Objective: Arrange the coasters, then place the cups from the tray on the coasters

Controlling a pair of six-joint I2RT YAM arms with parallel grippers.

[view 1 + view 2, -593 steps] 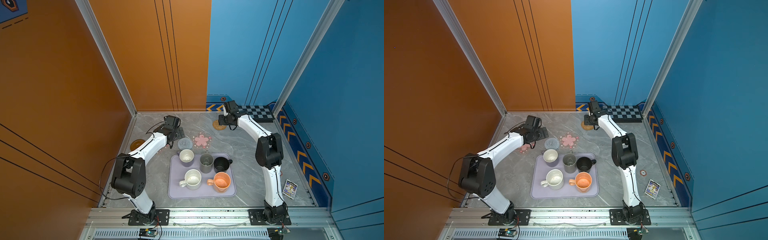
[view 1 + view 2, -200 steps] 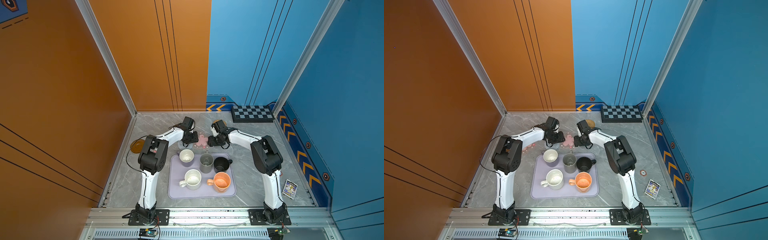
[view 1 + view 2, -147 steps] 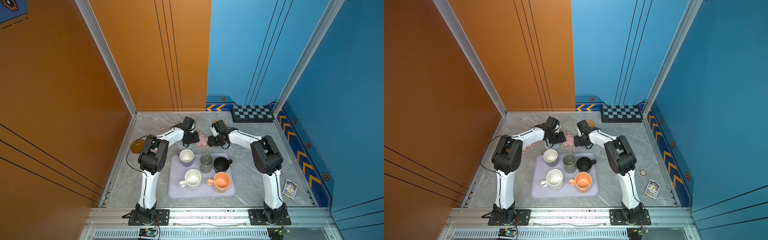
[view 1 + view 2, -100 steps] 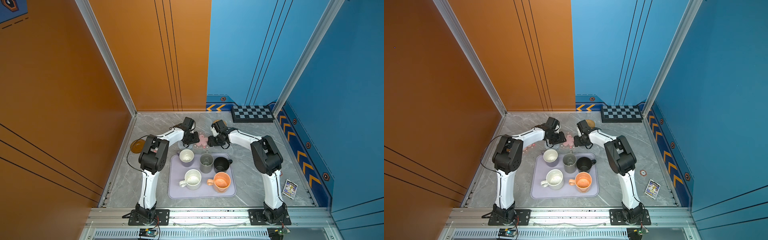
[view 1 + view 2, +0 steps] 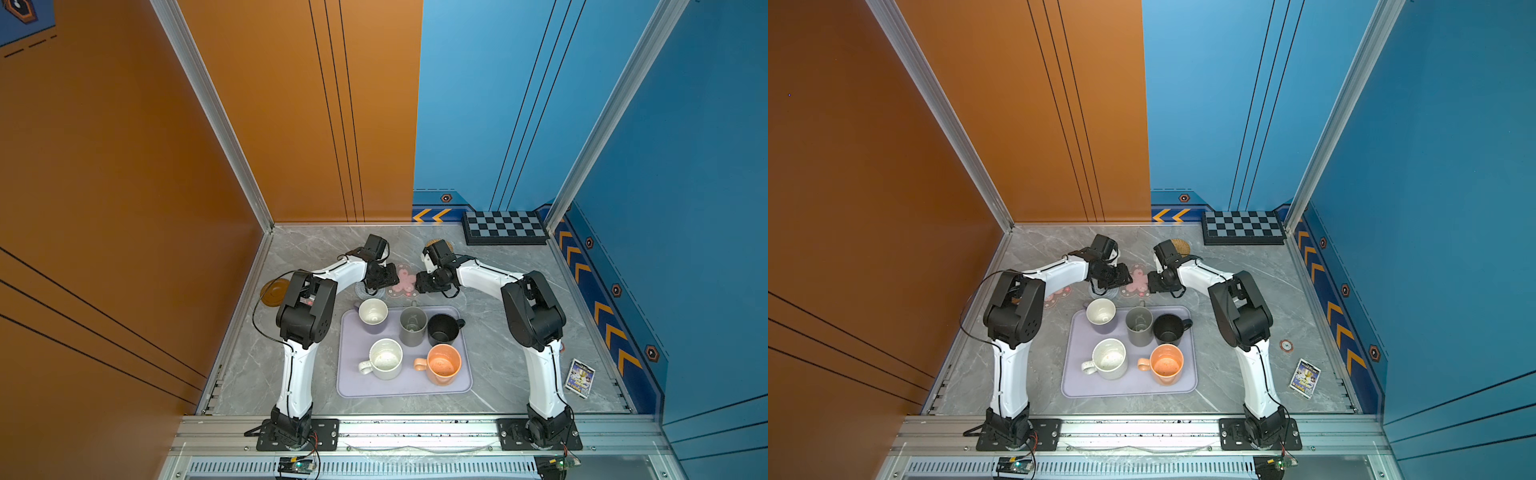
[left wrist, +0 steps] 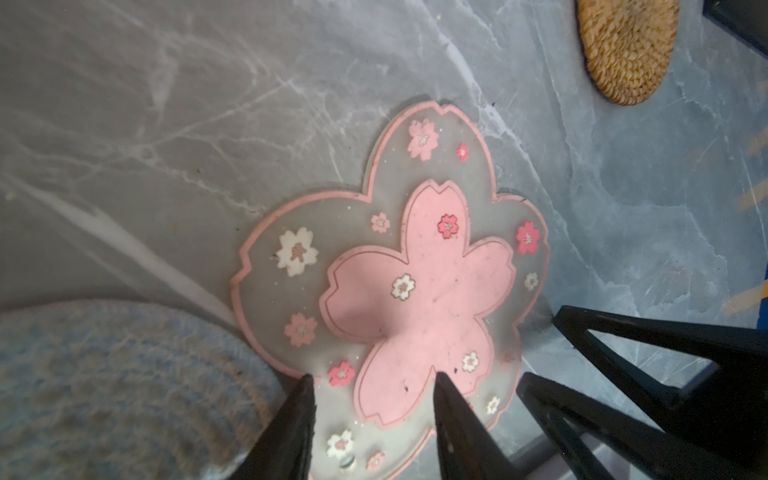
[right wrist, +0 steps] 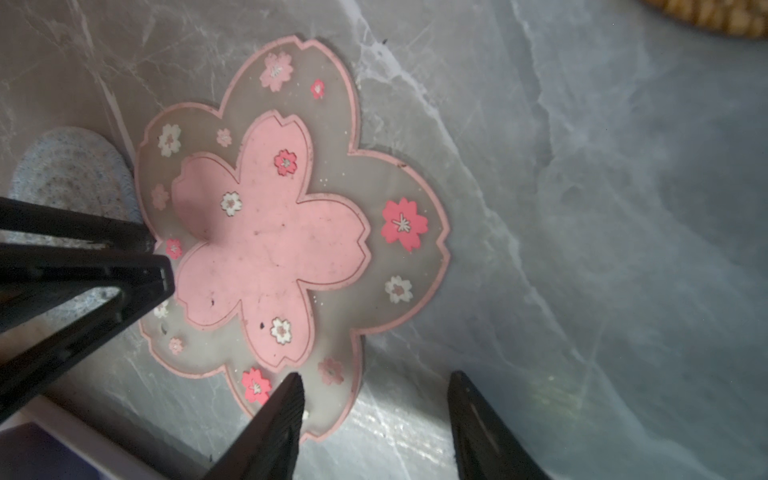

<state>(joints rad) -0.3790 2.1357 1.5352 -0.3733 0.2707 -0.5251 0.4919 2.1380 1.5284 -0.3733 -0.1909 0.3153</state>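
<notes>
A pink flower coaster (image 5: 402, 282) (image 6: 415, 282) (image 7: 270, 241) lies beyond the lavender tray (image 5: 353, 382). My left gripper (image 5: 392, 278) (image 6: 374, 376) is open, both tips over the coaster's edge. Opposite it, my right gripper (image 5: 417, 284) (image 7: 376, 376) is open, one tip on the coaster's rim and one over the table. The grey-blue woven coaster (image 6: 104, 382) touches the flower. The rattan coaster (image 5: 1181, 247), wooden disc (image 5: 275, 291) and second flower coaster (image 5: 1057, 297) lie apart. On the tray stand the lavender (image 5: 372, 315), grey (image 5: 412, 326), black (image 5: 442, 328), speckled (image 5: 385, 358) and orange (image 5: 444, 363) cups.
A checkered board (image 5: 505, 227) sits against the back wall at the right. A card box (image 5: 580, 377) and a small round token (image 5: 1285, 345) lie near the right wall. Walls close in the table on three sides.
Since three seconds ago both arms have swung inward to the pink flower coaster in the middle. Over the last second neither arm nor any coaster has visibly moved.
</notes>
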